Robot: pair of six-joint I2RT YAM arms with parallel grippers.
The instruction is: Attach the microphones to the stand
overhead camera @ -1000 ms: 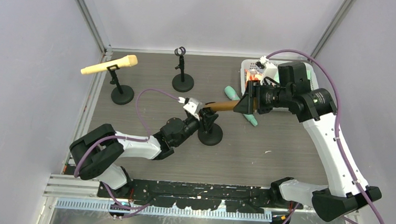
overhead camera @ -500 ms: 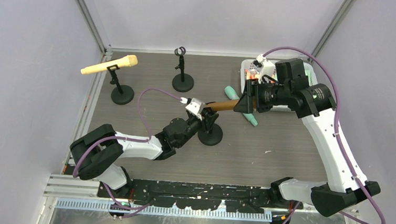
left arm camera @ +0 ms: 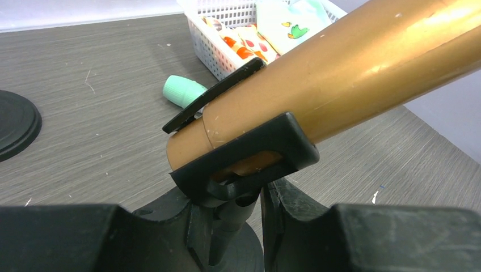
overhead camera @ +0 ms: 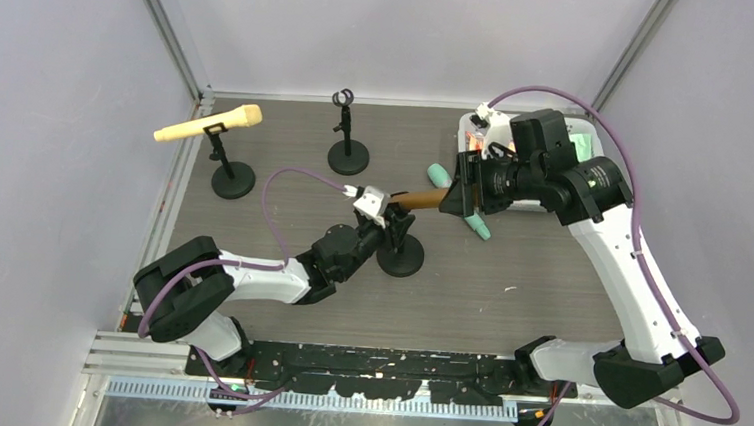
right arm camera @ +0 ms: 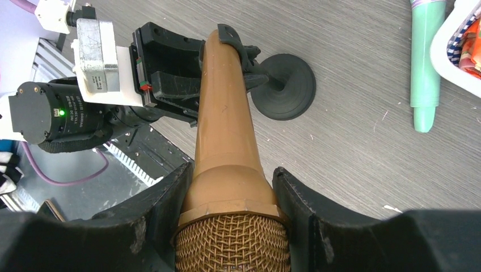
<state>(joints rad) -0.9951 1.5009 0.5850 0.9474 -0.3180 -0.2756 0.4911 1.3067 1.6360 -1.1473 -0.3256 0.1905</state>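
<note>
Microphone (right arm camera: 226, 130) rests in stand (left arm camera: 249, 154)

The tail of the golden-brown microphone (left arm camera: 340, 73) is held, tilted, in the black clip (left arm camera: 249, 158) of a stand (left arm camera: 224, 221), whose post is clamped by the left gripper (left arm camera: 230, 243). Behind, a mint-green microphone (left arm camera: 182, 90) end is seen on the table (left arm camera: 102, 130) beside a white basket (left arm camera: 227, 39).
</note>
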